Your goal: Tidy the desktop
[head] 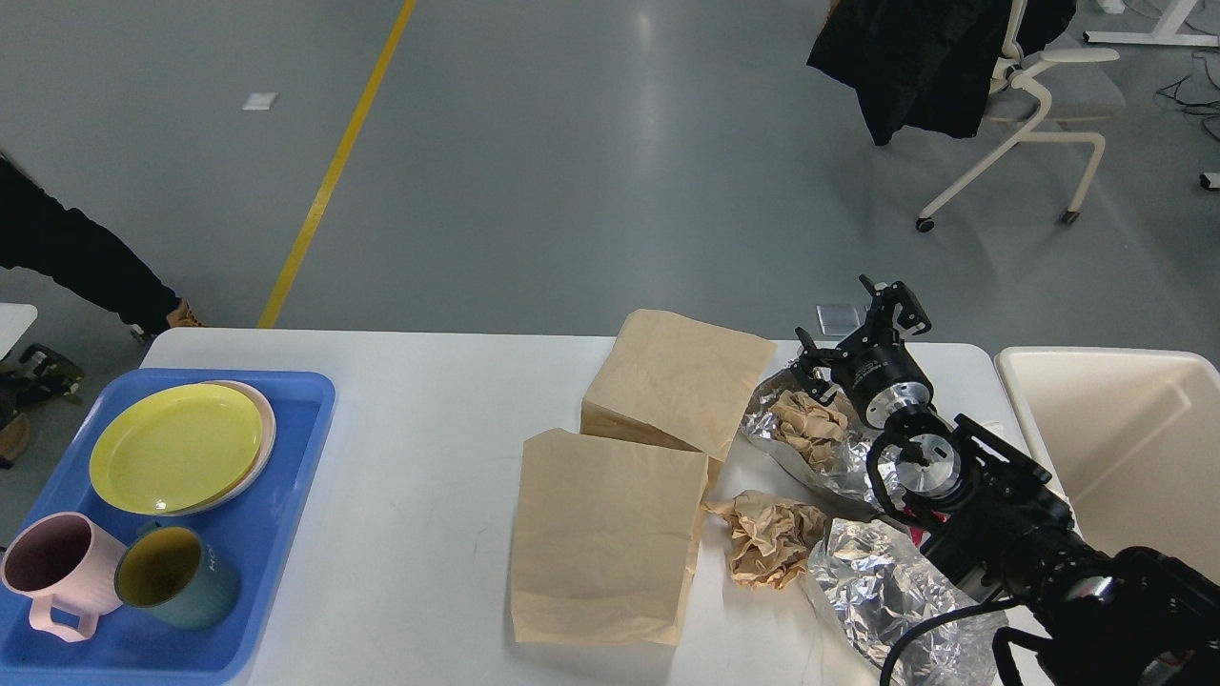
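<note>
Reaching over the desktop (410,457), the right gripper (851,331) hangs empty, fingers spread above crumpled foil (762,419).

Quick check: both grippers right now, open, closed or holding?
Left gripper: small and dark at the edge, cannot be told.
Right gripper: fingers open, holding nothing.
</note>
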`<state>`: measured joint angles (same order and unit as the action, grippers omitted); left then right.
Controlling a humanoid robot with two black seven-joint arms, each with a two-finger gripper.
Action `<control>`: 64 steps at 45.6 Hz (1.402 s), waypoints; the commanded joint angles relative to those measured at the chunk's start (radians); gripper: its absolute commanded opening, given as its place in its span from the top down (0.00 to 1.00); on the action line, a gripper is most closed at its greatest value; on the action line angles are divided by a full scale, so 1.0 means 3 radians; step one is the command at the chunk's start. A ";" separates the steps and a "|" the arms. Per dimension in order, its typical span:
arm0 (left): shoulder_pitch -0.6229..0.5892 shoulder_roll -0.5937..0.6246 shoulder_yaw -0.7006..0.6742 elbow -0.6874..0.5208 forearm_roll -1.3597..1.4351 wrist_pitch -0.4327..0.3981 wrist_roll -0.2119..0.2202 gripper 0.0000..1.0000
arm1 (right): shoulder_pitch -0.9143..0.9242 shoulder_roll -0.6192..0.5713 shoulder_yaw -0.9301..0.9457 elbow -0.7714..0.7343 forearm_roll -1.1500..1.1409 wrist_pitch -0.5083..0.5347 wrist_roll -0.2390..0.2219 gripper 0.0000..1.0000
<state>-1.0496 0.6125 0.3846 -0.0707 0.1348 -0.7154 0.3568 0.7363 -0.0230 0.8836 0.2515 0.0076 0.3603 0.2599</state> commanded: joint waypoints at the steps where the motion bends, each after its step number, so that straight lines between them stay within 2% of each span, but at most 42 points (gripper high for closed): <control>1: -0.0417 0.0330 0.0374 -0.0285 0.0001 -0.0064 0.0012 0.08 | 0.0000 0.0000 0.0000 0.0000 0.0000 -0.0005 -0.0002 0.00; 5: -0.0801 0.0565 0.0574 -0.0480 0.0001 -0.0161 0.0012 0.05 | 0.0000 0.0000 0.0000 0.0000 0.0000 0.0001 -0.0002 0.00; 8: -0.1016 0.0719 0.0528 -0.0562 -0.0015 -0.0248 0.0002 0.04 | 0.0000 0.0000 0.0000 0.0000 0.0000 0.0001 -0.0002 0.00; 12: -0.1236 0.0872 0.0283 -0.0562 -0.0015 -0.0249 0.0002 0.04 | 0.0000 0.0000 0.0000 0.0000 0.0000 0.0001 0.0003 0.00; 18: -0.1272 0.0970 -0.0182 -0.0542 -0.0015 -0.0238 0.0012 0.04 | 0.0000 0.0000 0.0000 0.0000 0.0000 0.0001 -0.0002 0.00; 31: -0.0986 0.1011 -0.0969 -0.0531 -0.0056 -0.0213 0.0002 0.04 | 0.0000 0.0000 0.0000 0.0000 0.0000 0.0001 0.0003 0.00; 37: -0.0720 0.0970 -0.1424 -0.0506 -0.0061 -0.0192 0.0002 0.04 | 0.0000 0.0000 0.0000 0.0000 0.0000 -0.0005 0.0003 0.00; 44: -0.0265 0.0883 -0.2155 -0.0516 -0.0086 -0.0223 -0.0049 0.04 | 0.0000 0.0000 0.0000 0.0000 0.0000 0.0001 0.0003 0.00; 50: -0.0152 0.0842 -0.2764 -0.0506 -0.0214 -0.0177 -0.0013 0.04 | 0.0000 0.0000 0.0000 0.0000 0.0000 0.0001 -0.0002 0.00; 54: -0.0152 0.0689 -0.3040 -0.0490 -0.0265 -0.0004 -0.0044 0.04 | 0.0000 0.0000 0.0000 0.0000 0.0000 0.0001 0.0003 0.00; 61: -0.0127 0.0418 -0.3608 -0.0480 -0.0465 0.0671 -0.0064 0.04 | 0.0000 0.0000 0.0000 0.0000 0.0000 0.0000 -0.0002 0.00; 64: -0.0071 0.0331 -0.3751 -0.0485 -0.0480 0.0845 -0.0100 0.04 | 0.0000 0.0000 0.0000 0.0005 0.0000 0.0001 0.0003 0.00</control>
<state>-1.0906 0.7600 -0.6478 -0.2157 0.0134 -0.5736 0.3394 0.7363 -0.0230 0.8836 0.2517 0.0077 0.3603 0.2604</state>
